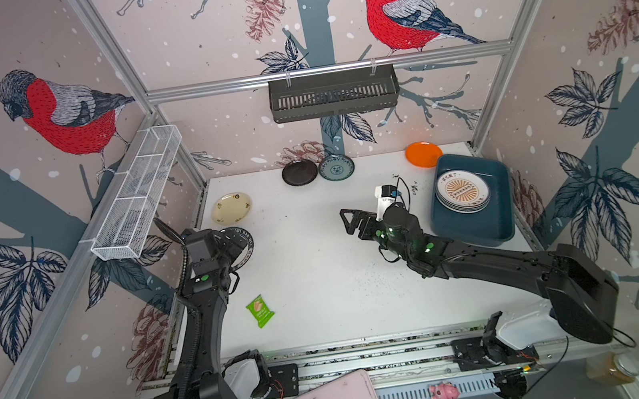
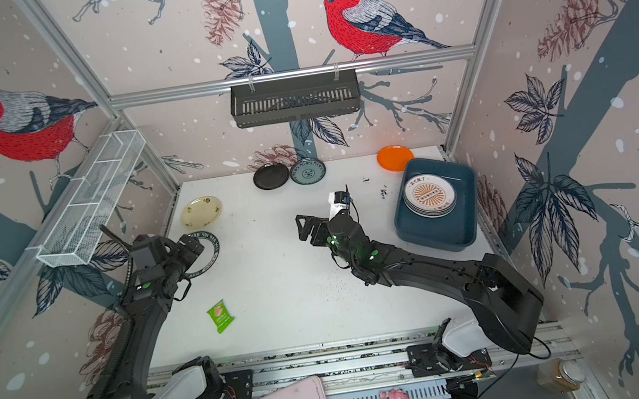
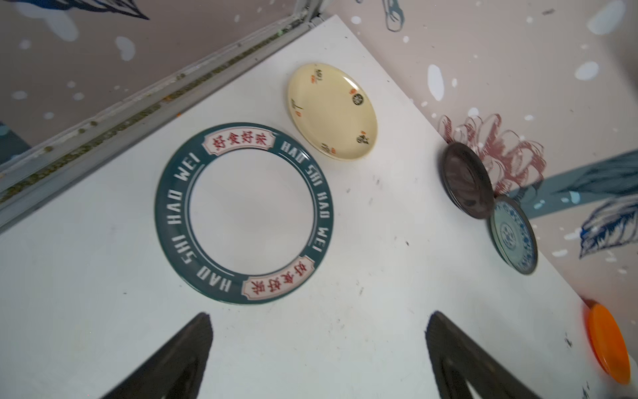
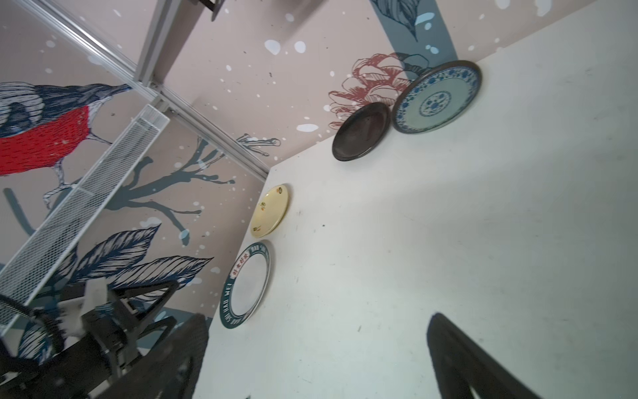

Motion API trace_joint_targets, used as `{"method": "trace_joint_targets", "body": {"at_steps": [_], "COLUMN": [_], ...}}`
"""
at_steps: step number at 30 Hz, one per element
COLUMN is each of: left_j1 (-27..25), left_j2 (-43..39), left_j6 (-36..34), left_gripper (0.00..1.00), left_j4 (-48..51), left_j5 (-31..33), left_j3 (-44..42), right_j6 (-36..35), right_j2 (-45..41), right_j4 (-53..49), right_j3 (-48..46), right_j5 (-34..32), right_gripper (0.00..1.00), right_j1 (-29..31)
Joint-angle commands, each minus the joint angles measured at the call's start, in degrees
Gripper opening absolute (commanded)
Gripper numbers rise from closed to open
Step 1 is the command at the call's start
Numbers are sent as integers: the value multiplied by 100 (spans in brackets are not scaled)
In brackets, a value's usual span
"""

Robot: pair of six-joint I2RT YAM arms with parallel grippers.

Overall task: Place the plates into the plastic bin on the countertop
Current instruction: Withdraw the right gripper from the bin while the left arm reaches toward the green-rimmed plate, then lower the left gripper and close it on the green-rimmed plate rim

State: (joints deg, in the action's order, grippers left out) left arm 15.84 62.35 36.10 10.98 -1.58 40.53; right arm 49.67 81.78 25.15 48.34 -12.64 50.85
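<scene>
Bin (image 1: 476,226) on tabletop (image 1: 319,272) holds stack of sunburst plates (image 1: 462,190). Orange plate (image 1: 423,154) just beside bin's far end. Black plate (image 1: 299,172) & teal-patterned plate (image 1: 336,167) well apart from bin, by back wall. Cream plate (image 1: 231,208) & ringed plate (image 3: 243,212) farthest from bin. L hand (image 3: 319,316) over ringed plate, jaws apart, empty. R hand (image 4: 319,316) near bin, jaws apart, empty.

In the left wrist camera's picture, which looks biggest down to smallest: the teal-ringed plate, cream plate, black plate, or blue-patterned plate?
1. Teal-ringed plate, closest to the camera.
2. Cream plate.
3. Black plate and blue-patterned plate: about alike, both farther away and seen at a slant, so unranked.
</scene>
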Motion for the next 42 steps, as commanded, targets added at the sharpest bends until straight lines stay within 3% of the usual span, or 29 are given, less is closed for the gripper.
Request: {"method": "trace_joint_targets", "body": {"at_steps": [1,3,9,14,20,35,42], "left_j1": [515,789,1186,1233,1239,1238,1079], "left_j2": [278,490,1110,1615,2300,3891,4168], "left_j6": [376,339,530,443,262,-209,-285], "left_gripper": [96,96,96,96,96,96,93], "left_j4": [-141,-69,-57,-184,-89,-244,-510], "left_j5": [-121,-322,61,28,274,-537,-1109], "left_j3": [84,168,260,600,1065,2011,2011], "right_j6": [28,95,420,528,789,1001,1154], "right_j2": [126,172,173,83,-219,1,150], "right_j4": [704,807,1649,1652,2340,2679,2704], "right_j3": [138,104,-390,-691,-1429,-1775,-1850], "right_j5": [-88,-103,-78,-273,-316,-304,-248], "right_gripper": [100,100,99,99,99,100,100], "right_j1": [228,306,310,303,197,53,-116]}}
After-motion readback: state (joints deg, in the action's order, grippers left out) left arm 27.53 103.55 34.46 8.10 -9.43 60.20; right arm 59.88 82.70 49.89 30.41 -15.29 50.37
